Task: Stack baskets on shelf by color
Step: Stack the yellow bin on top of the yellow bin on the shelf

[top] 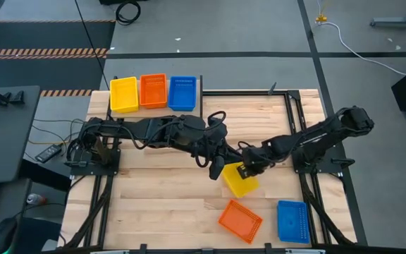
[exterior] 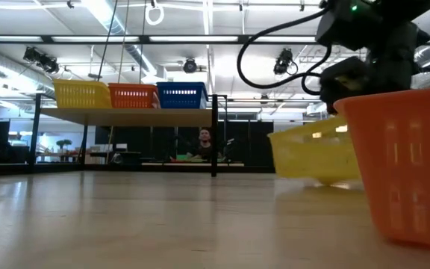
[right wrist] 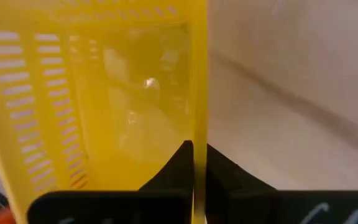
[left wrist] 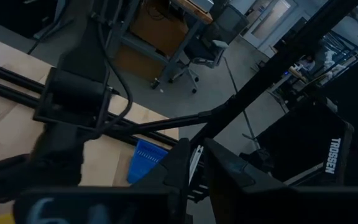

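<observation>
My right gripper (top: 249,169) is shut on a yellow basket (top: 240,180) at the table's middle, also seen in the low view as the yellow basket (exterior: 316,153). My left gripper (top: 217,170) hangs just left of that basket with its fingers slightly apart; I see no contact. One yellow basket (top: 124,94), one orange basket (top: 154,90) and one blue basket (top: 182,92) stand side by side on the shelf (exterior: 125,116) at the far edge. An orange basket (top: 240,220) and a blue basket (top: 292,221) rest on their bottoms near the near edge. My right gripper pinches the yellow basket's side wall at its rim (right wrist: 199,134), one finger inside the basket and one outside. The fingers come from the table's right, slanting down. The basket sits tilted in the low view; whether its bottom touches the table I cannot tell.
The near orange basket (exterior: 405,161) fills the right of the low view. Bare tabletop (top: 154,190) lies to the left and near-left. Black shelf legs (exterior: 214,134) stand at the far edge. A person (exterior: 204,142) sits beyond the table.
</observation>
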{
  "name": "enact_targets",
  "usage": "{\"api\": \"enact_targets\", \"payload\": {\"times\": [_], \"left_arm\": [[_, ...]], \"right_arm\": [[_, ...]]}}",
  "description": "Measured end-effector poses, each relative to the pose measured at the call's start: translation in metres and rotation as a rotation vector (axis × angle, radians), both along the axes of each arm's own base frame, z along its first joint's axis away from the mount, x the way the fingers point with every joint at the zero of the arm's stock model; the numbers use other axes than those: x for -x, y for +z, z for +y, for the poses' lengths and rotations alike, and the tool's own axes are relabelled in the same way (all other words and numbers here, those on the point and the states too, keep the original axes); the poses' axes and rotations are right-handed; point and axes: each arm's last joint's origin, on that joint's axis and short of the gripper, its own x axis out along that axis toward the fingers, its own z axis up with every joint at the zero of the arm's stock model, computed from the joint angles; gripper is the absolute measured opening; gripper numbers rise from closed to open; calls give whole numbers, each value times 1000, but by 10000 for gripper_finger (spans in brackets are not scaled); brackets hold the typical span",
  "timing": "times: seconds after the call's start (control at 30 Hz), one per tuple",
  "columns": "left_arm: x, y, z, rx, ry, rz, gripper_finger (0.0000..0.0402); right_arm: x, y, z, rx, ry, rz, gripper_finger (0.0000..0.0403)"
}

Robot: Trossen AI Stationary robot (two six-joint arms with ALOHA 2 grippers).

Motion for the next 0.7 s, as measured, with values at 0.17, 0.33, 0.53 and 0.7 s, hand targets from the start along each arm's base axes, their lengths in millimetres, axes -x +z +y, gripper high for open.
{"api": "enact_targets", "payload": {"times": [0.17, 0.33, 0.53, 0.7], "left_arm": [[0, -1, 0, -6, -1, 6, 52], [3, -9, 2, -101, -6, 87, 52], [12, -30, 7, -214, -24, 312, 53], [18, -39, 8, -285, -61, 411, 60]], "right_arm": [[-8, 3, -13, -5, -146, -58, 11], [-18, 7, -24, -56, -275, -146, 29], [-24, 11, -32, -78, -324, -220, 35], [-25, 11, -36, -79, -341, -223, 69]]}}
